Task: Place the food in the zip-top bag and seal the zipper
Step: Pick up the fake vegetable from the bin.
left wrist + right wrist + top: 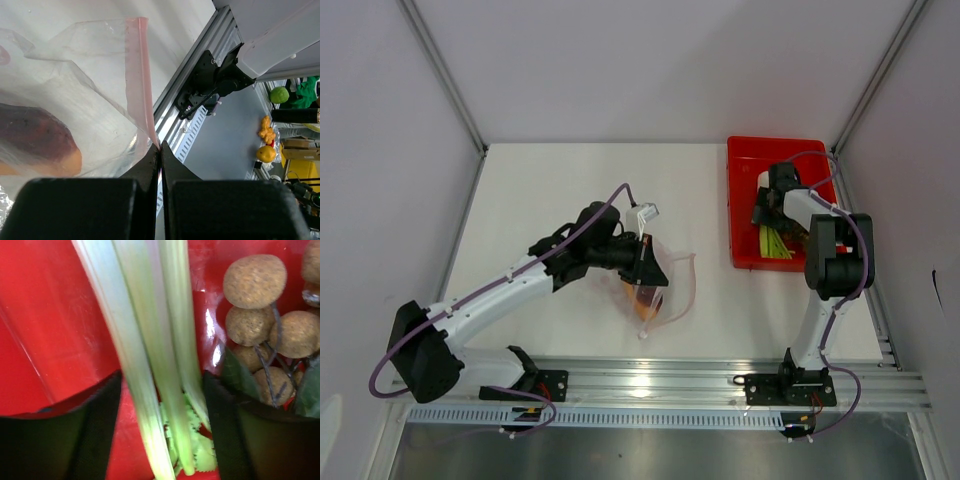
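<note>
The clear zip-top bag lies mid-table, lifted at one corner. My left gripper is shut on its pink-red zipper strip, which the jaws pinch at their tips. An orange-skinned dark-red wedge sits inside the bag. My right gripper is down in the red tray. Its jaws stand apart on either side of the white-and-green stalk, with a gap on the left side. A bunch of small round tan longans lies just right of the right finger.
The red tray sits at the back right against the wall frame. An aluminium rail with the arm bases runs along the near edge. Grey walls close in the left, back and right sides.
</note>
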Robot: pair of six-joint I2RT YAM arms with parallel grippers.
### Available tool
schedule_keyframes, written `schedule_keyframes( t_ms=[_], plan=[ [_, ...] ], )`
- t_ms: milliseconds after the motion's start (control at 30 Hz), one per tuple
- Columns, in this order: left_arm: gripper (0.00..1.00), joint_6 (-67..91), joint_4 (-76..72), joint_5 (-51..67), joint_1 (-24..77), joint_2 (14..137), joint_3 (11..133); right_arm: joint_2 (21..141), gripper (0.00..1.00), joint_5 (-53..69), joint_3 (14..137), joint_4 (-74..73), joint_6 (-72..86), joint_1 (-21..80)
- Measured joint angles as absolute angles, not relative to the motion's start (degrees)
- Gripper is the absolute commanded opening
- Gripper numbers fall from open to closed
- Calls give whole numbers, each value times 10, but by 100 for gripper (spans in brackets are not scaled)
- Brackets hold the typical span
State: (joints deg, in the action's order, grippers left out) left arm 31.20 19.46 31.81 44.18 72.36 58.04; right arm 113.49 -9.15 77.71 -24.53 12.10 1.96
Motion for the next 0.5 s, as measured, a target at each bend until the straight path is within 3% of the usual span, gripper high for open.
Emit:
schedule_keyframes(
  t_ms=[33, 200, 233, 333, 500],
  plan=[
    [1, 313, 193, 318, 442, 724, 578, 1135, 48, -92, 776, -244, 120, 19],
    [1, 315, 194, 318, 442, 724, 573, 1135, 18, -95, 777, -243, 116, 16],
    [1, 315, 194, 318, 442, 724, 573, 1135, 8, -96, 777, -243, 116, 15],
    [1, 315, 194, 318, 442, 724, 573, 1132, 0, -92, 777, -244, 117, 13],
    [1, 315, 195, 317, 442, 724, 573, 1114, 0, -51, 780, -250, 126, 11]
  ],
)
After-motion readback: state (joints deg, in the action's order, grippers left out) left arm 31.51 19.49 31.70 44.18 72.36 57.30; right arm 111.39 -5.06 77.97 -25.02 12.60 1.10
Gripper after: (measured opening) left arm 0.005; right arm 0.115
